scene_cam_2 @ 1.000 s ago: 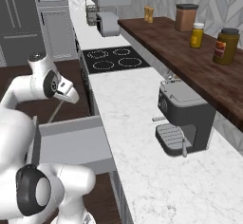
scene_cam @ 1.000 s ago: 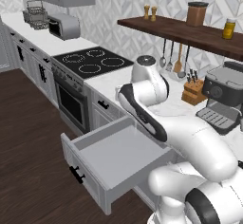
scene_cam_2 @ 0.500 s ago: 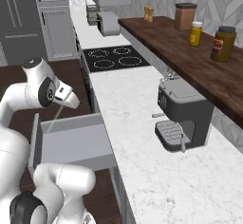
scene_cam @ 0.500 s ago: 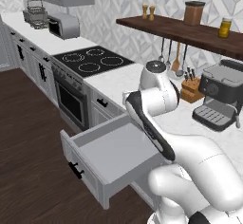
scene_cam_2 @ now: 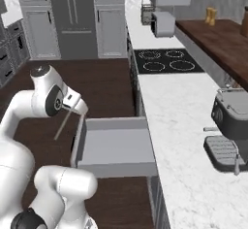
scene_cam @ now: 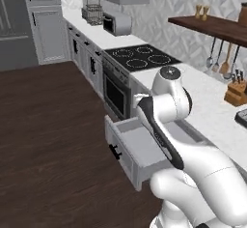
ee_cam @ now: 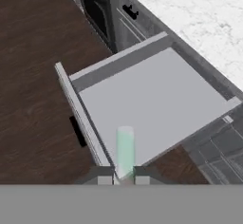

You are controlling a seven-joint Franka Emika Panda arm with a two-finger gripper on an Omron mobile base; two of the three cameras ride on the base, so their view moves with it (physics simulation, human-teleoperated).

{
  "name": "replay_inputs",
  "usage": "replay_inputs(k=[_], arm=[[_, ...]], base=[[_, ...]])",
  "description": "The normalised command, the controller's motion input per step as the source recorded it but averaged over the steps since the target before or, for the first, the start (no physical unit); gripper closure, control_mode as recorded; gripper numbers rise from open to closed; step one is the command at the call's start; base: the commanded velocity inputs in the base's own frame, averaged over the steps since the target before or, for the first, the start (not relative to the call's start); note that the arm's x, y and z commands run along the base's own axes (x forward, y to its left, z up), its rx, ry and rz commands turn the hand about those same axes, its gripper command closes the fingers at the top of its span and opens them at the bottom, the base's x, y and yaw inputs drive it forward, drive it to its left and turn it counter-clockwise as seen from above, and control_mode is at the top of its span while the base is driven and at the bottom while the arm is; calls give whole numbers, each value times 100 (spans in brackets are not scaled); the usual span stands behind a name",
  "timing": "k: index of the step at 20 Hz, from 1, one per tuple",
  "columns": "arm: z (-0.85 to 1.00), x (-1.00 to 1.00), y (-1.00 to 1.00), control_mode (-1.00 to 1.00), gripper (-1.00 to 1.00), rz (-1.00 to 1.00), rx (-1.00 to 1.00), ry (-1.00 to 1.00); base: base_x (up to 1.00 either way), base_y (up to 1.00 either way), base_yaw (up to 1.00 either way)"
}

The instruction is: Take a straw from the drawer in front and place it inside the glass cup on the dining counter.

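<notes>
I see my gripper (ee_cam: 120, 179) pinching a pale green straw (ee_cam: 125, 150) between its jaws, above the pulled-out drawer (ee_cam: 142, 102) beside the dark wood floor (ee_cam: 33, 76).

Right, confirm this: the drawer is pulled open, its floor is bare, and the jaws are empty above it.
One part is wrong: the jaws are not empty. The hand view shows the gripper shut on a pale green straw, and the right base view shows the straw hanging from the hand. The drawer is pulled open and its floor is bare.
</notes>
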Motion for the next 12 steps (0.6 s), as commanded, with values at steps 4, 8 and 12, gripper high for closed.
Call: replay_inputs(k=[4,8,12], arm=[[0,0,0,100,100,0,0,0],[0,0,0,100,100,0,0,0],[0,0,0,100,100,0,0,0]], base=[[-1,97,65],[61,99,36],[98,100,6]])
